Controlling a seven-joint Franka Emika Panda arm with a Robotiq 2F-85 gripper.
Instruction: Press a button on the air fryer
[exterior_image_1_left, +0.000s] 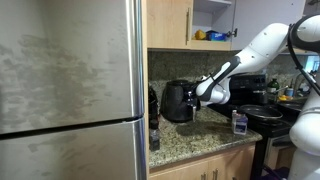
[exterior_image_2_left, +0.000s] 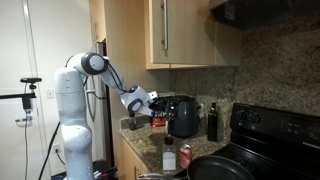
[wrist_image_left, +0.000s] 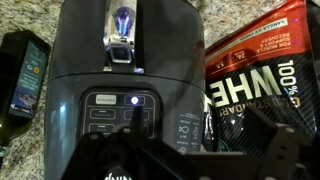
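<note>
- The air fryer stands on the granite worktop, its lit panel facing the tool.
- The tool's jaws are wide open, holding nothing, just before that panel.
- We judge a straight, gentle push on one button best, lest the air fryer slide.
- Only the wrist view shows the panel, with a whey bag and a bottle flanking the air fryer.

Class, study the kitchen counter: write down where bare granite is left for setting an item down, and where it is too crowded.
Free: the granite counter in front of the air fryer, between the front edge and the small container. Crowded: the air fryer's flanks, with a dark bottle on one side and a whey bag on the other, both close.
</note>
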